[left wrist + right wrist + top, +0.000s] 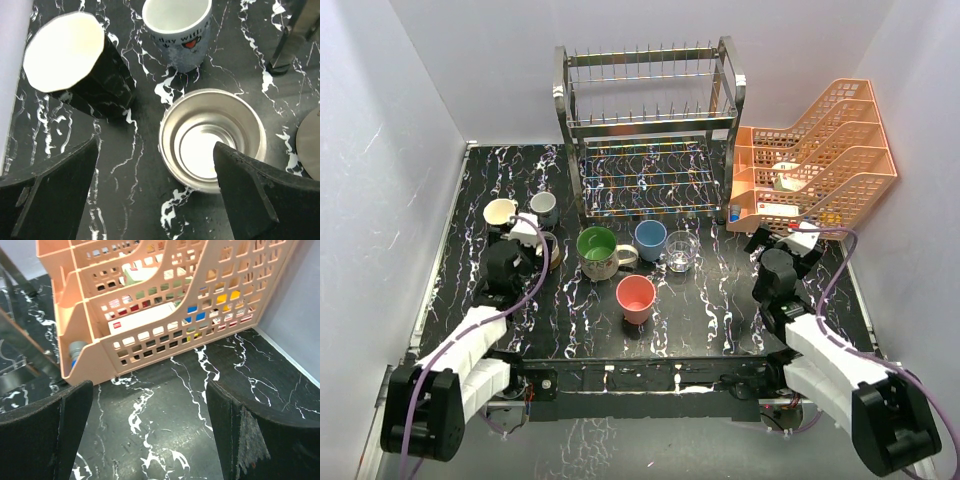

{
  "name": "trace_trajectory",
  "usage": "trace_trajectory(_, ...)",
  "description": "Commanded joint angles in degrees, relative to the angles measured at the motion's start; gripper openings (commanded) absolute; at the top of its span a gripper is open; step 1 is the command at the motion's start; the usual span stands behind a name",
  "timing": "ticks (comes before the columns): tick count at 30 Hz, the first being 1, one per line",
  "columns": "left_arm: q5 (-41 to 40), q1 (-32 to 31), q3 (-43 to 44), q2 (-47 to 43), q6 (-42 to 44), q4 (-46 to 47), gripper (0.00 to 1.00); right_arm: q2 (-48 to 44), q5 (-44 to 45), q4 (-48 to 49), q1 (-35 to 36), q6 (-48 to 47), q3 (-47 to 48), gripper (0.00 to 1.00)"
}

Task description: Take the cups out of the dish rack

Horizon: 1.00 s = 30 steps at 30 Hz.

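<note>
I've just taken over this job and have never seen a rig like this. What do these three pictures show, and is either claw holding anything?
Two robot arms are bolted at the near edge of a black marbled table. The wide picture looks down from above and behind them. The other two come from a camera on each wrist.

At the back stands a chrome dish rack, with no cups visible in it. Orange trays sit to its right.

Seven cups stand on the table: black cup, grey cup, metal cup, green-lined mug, blue tumbler, clear glass and pink tumbler.

The left claw is open at the metal cup, not gripping it. The right claw is open and empty, facing the trays.
</note>
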Motion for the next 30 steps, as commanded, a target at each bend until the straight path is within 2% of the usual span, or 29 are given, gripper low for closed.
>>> trace_trajectory(1, -2.5, 0.9, -4.0, 3.3, -6.0, 14.4, 0.97, 5.7, 2.8, 9.1, -1.8, 3.0, -0.6, 0.98)
trace_trajectory(7, 6.2, 4.4, -10.3, 10.3, -8.8, 29.5, 0.97, 14.2, 1.6, 22.2, -5.2, 3.5, -5.5, 0.98)
trace_trajectory(13, 10.0, 8.2, -11.9, 20.8, -11.9, 41.0, 0.97, 23.7, -10.9, 40.5, -8.3, -5.4, -7.7, 0.98)
trace_trajectory(16, 10.6, 9.3, -9.7, 24.6, -13.4, 42.1, 0.97, 28.1, -18.3, 48.1, -9.4, -7.8, -8.4, 0.98)
trace_trajectory(18, 11.7, 9.8, -8.7, 27.5, -13.6, 43.8, 0.97, 31.1, -21.9, 51.2, -9.7, -9.6, -8.6, 0.98)
trace_trajectory(22, 13.1, 10.5, -8.7, 30.1, -13.2, 46.7, 0.97, 35.4, -20.7, 59.4, -10.0, -8.7, -11.4, 0.98)
trace_trajectory(24, 12.9, 10.8, -9.9, 33.2, -13.2, 53.3, 0.97, 36.6, -21.2, 61.2, -10.2, -8.9, -11.5, 0.98)
trace_trajectory(27, 12.9, 11.1, -9.8, 36.9, -13.5, 56.5, 0.97, 38.0, -27.1, 60.4, -10.7, -10.5, -10.7, 0.98)
trace_trajectory(30, 13.1, 11.1, -9.9, 41.3, -13.3, 60.9, 0.97, 43.6, -32.5, 66.4, -11.2, -12.9, -10.1, 0.98)
